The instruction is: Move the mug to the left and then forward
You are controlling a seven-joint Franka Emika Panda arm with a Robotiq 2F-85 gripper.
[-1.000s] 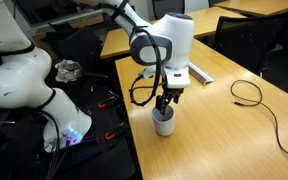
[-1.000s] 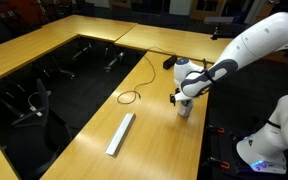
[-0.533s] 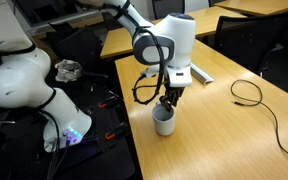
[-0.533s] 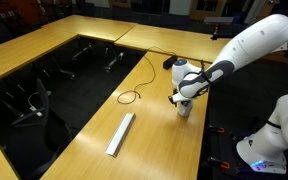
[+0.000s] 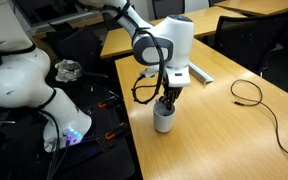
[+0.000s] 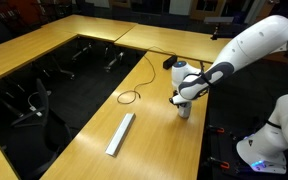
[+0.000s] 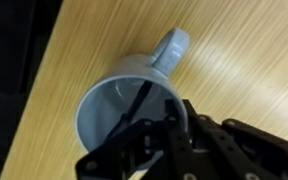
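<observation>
The mug (image 5: 164, 120) is a small light-grey cylinder that stands upright near the edge of the wooden table (image 5: 224, 130); it shows in both exterior views, including (image 6: 185, 110). In the wrist view the mug (image 7: 109, 105) fills the middle, with its handle (image 7: 172, 48) pointing up and right. My gripper (image 5: 165, 103) comes straight down onto the mug. The gripper (image 7: 174, 118) is shut on the mug's rim on the handle side, one finger inside the cup and one outside.
A flat grey bar (image 6: 120, 133) lies on the table toward the near end. A black cable (image 5: 249, 92) loops across the wood, also seen as cable (image 6: 131, 97). The table edge (image 5: 134, 125) drops off just beside the mug toward the robot's base (image 5: 24, 95).
The jaws have closed from wide open onto the mug's rim. The arm and mug have hardly shifted.
</observation>
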